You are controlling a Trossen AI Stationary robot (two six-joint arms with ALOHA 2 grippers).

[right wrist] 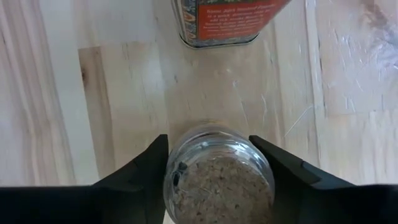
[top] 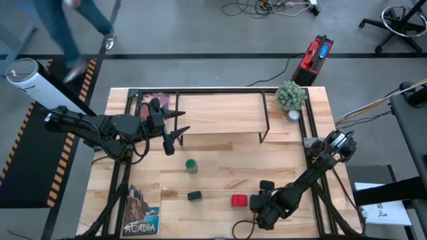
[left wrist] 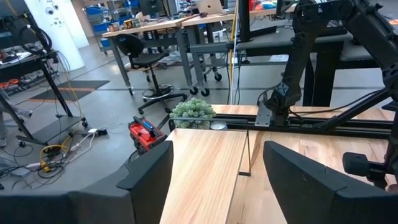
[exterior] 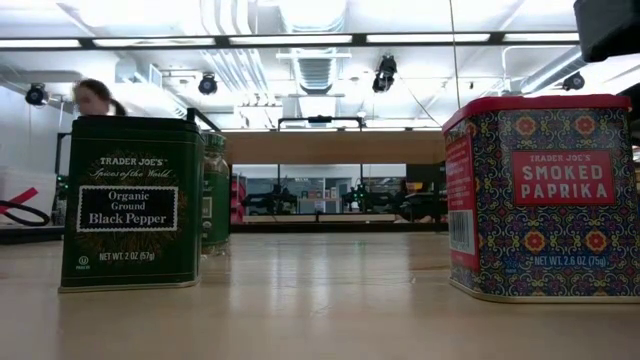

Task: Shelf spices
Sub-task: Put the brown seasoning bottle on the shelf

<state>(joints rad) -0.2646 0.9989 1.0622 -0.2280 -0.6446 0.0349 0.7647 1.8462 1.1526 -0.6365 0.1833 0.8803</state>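
The shelf (top: 220, 112) stands at the table's far side, its light board on thin black legs. My left gripper (top: 175, 131) hovers open over the board's near left part, also seen in its wrist view (left wrist: 217, 180). The green-capped jar (top: 191, 165) stands mid-table, partly hidden behind the dark pepper tin (exterior: 132, 203) in the low view. That dark tin (top: 194, 196) and the red paprika tin (top: 239, 199) stand near the near edge. My right gripper (top: 265, 195), just right of the red tin (right wrist: 221, 22), is shut on the tiny tan jar (right wrist: 217, 177). My right gripper pinches the tiny tan jar by its clear glass wall (right wrist: 177, 171), one finger (right wrist: 146, 165) on each side. The fingers come from above, pointing down at the table. Whether the jar's base is on the wood or lifted clear, I cannot tell.
A green potted plant (top: 291, 95) and a small round dish (top: 293, 115) sit at the far right corner beside the shelf. An Acadia card (top: 141, 215) lies at the near left corner. A picture (top: 157, 102) lies on the table, left of the shelf. A person walks beyond the far left.
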